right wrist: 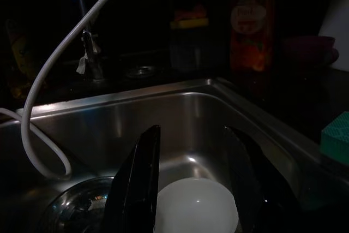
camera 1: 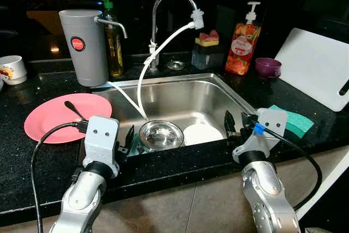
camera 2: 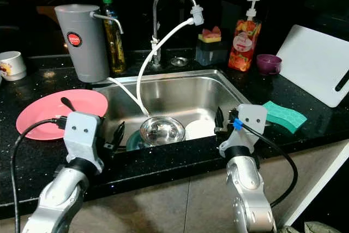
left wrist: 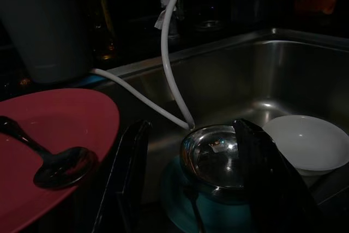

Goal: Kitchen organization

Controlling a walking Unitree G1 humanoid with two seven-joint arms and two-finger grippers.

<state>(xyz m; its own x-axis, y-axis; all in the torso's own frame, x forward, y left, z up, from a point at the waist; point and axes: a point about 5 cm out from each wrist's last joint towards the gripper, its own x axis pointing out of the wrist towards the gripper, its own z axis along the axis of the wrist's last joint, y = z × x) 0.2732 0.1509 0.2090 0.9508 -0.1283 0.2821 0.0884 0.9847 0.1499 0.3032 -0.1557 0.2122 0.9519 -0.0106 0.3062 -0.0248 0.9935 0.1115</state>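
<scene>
Inside sink (camera 1: 229, 88): steel bowl (camera 1: 161, 134), white bowl (camera 1: 203, 133); both grippers (camera 1: 130, 139) (camera 1: 233, 124) w/ fingers spread.

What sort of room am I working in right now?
Most likely a home kitchen: a stainless sink with a gooseneck faucet set in a black countertop, dishes in the basin, and a soap dispenser beside it.

Open left pincer (left wrist: 188, 184) frames steel bowl (left wrist: 215, 156) beside pink plate (left wrist: 60, 135).
</scene>
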